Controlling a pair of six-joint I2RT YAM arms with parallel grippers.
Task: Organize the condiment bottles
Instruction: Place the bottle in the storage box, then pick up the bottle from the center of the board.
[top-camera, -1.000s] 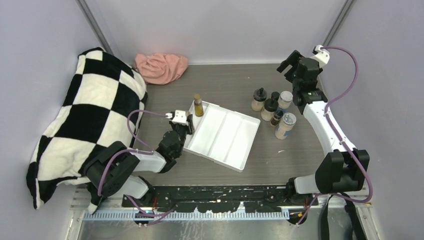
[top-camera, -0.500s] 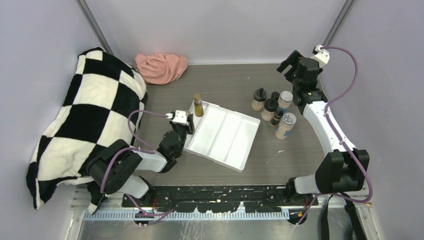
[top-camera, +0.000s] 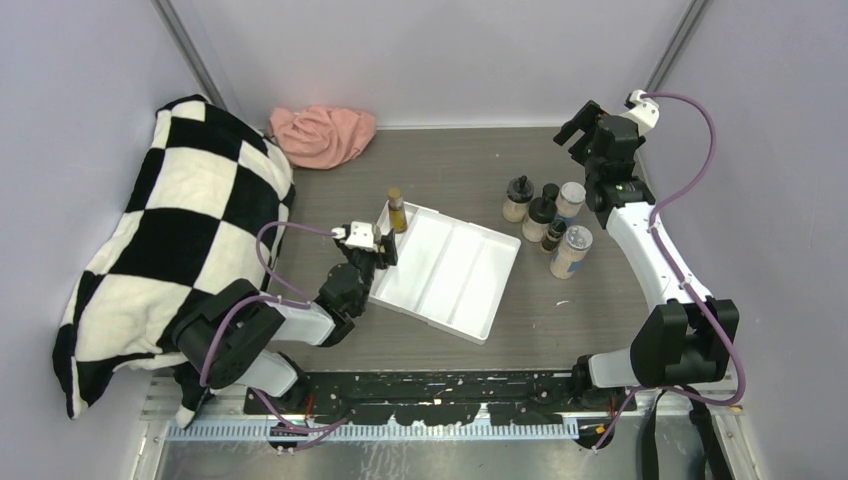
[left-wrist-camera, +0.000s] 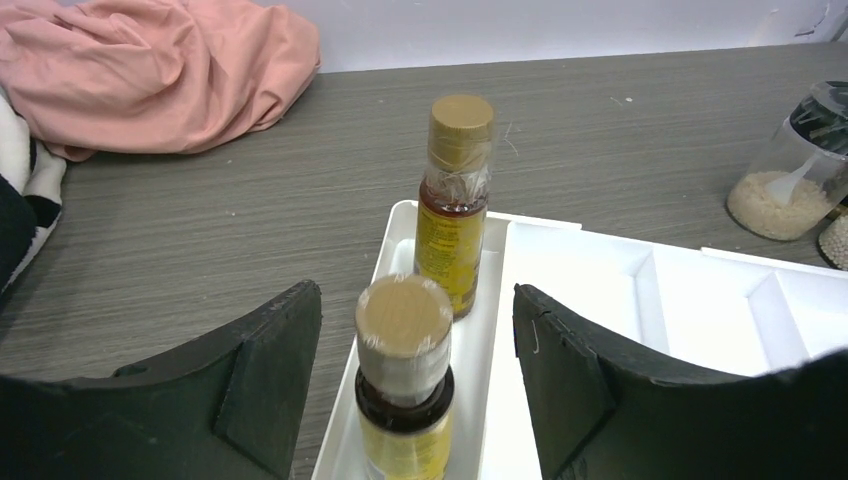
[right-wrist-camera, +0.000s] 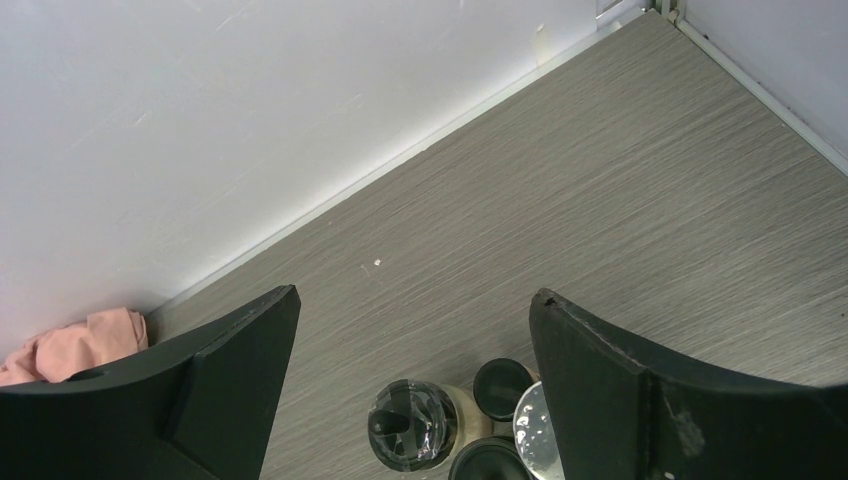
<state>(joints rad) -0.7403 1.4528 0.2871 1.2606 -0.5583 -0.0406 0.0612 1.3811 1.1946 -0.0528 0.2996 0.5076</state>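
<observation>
Two slim yellow bottles with brown caps stand in the narrow left compartment of the white tray (top-camera: 452, 288). The far bottle (top-camera: 397, 210) (left-wrist-camera: 455, 205) is free. The near bottle (left-wrist-camera: 403, 375) stands between the fingers of my left gripper (top-camera: 379, 250) (left-wrist-camera: 415, 300), which is open, with a gap on both sides. The other condiment bottles cluster right of the tray: black-lidded beige jars (top-camera: 517, 198) (top-camera: 539, 218), silver-lidded shakers (top-camera: 571, 200) (top-camera: 571, 250) and tiny dark bottles (top-camera: 551, 192) (top-camera: 554, 236). My right gripper (top-camera: 585, 125) (right-wrist-camera: 415, 300) hangs open high above them, holding nothing.
A black-and-white checkered cushion (top-camera: 170, 230) fills the left side. A pink cloth (top-camera: 322, 135) (left-wrist-camera: 150, 70) lies at the back by the wall. Walls close in the back and both sides. The tray's wider compartments (left-wrist-camera: 620, 290) hold nothing.
My left gripper's jaws have opened away from the near yellow bottle, which now stands by itself in the tray. The right arm has not moved.
</observation>
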